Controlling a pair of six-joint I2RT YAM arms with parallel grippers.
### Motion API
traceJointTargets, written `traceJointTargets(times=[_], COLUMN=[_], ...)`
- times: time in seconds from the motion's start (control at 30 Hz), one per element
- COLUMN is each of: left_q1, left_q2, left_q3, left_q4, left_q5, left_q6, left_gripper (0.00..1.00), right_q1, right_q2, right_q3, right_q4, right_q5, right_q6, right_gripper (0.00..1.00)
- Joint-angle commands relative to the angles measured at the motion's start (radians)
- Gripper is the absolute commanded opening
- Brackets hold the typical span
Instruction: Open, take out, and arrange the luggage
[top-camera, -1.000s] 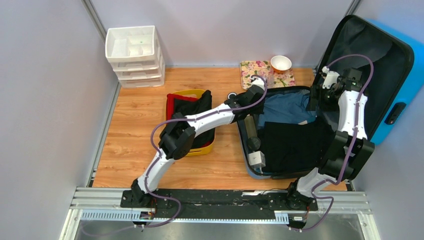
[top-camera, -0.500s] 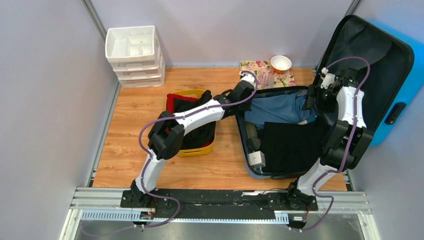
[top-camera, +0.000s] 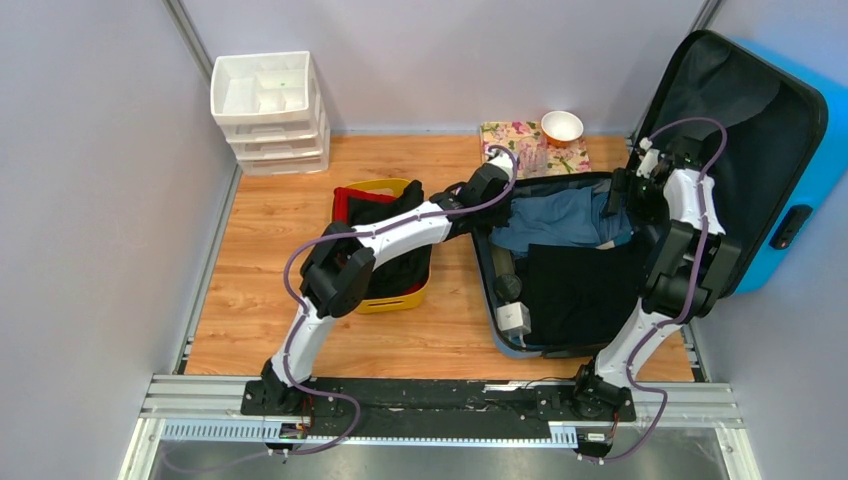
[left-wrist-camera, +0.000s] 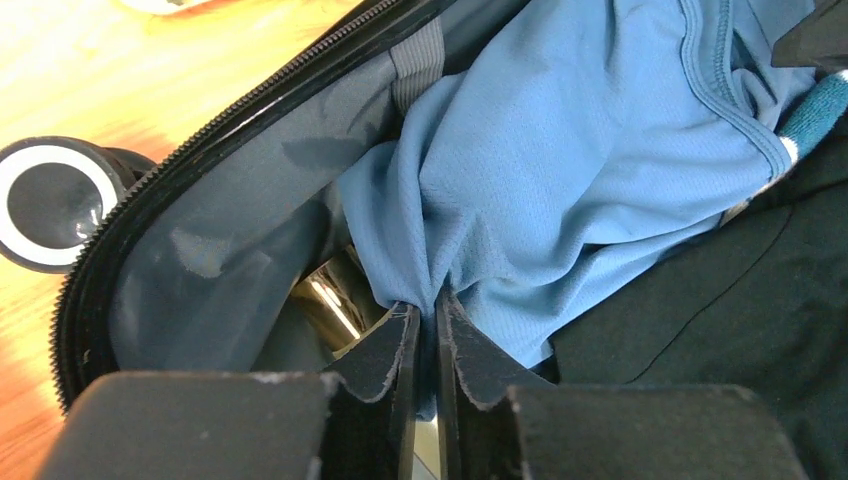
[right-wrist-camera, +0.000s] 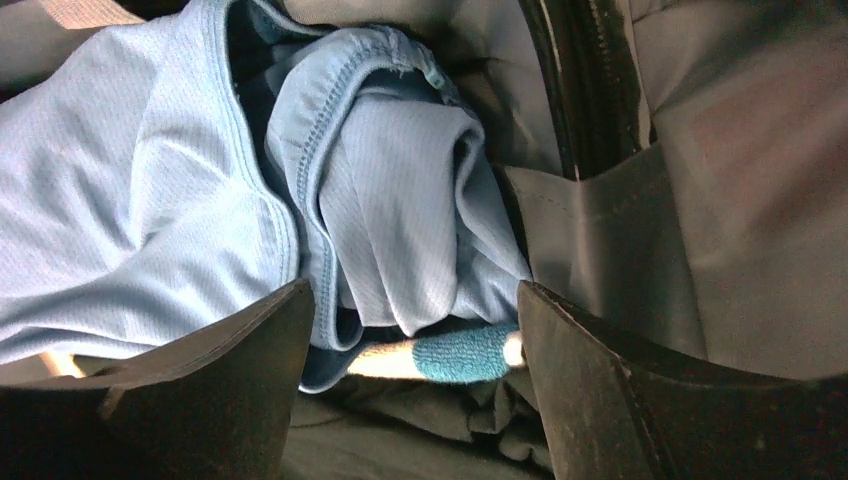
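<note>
The blue luggage (top-camera: 790, 130) lies open at the right, its lid upright against the wall and its dark grey lining showing. A blue shirt (top-camera: 565, 215) lies in its far half above a black garment (top-camera: 580, 285). At the luggage's left rim my left gripper (left-wrist-camera: 422, 300) is shut on a fold of the blue shirt (left-wrist-camera: 580, 150). My right gripper (right-wrist-camera: 412, 292) stands open over the shirt's collar end (right-wrist-camera: 400, 200), with a teal and white cloth roll (right-wrist-camera: 455, 355) between its fingers, untouched. From above, the right gripper (top-camera: 617, 203) is at the shirt's right end.
A yellow tub (top-camera: 400, 303) holding black and red clothes stands left of the luggage, under my left arm. White drawers (top-camera: 268, 105) stand at the back left. A floral tray (top-camera: 510, 140) and a bowl (top-camera: 562, 126) sit behind the luggage. A white box (top-camera: 512, 318) lies inside its near left.
My left gripper has drawn back to the luggage's left rim, pulling the blue shirt flatter and wider. The right gripper has shifted slightly left over the shirt's right end and its jaws stand wider.
</note>
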Motion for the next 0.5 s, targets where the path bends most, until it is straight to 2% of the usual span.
traceJointTargets(times=[0.0,0.07,0.1,0.2,0.27,0.3,0.47], left_q1=[-0.003,-0.003,-0.004,-0.003,-0.004,-0.006,-0.015], left_q2=[0.022,0.028,0.032,0.045,0.054,0.066,0.109], left_q3=[0.028,0.028,0.027,0.028,0.034,0.042,0.062], left_q4=[0.055,0.054,0.055,0.06,0.057,0.054,0.035], left_q5=[0.039,0.051,0.059,0.082,0.085,0.085,0.119], left_q6=[-0.011,-0.027,-0.036,-0.068,-0.091,-0.103,-0.142], left_gripper=[0.23,0.32,0.44,0.63,0.67,0.74,0.76], right_q1=[0.051,0.063,0.074,0.089,0.091,0.089,0.089], right_q2=[0.018,0.03,0.037,0.073,0.098,0.124,0.178], right_q3=[-0.024,-0.039,-0.05,-0.05,-0.042,-0.039,0.002], right_q4=[0.141,0.177,0.185,0.193,0.175,0.164,0.078], right_q5=[0.134,0.161,0.169,0.2,0.198,0.192,0.107], right_q6=[0.052,0.063,0.065,0.063,0.055,0.051,0.031], right_gripper=[0.83,0.83,0.84,0.84,0.84,0.83,0.74])
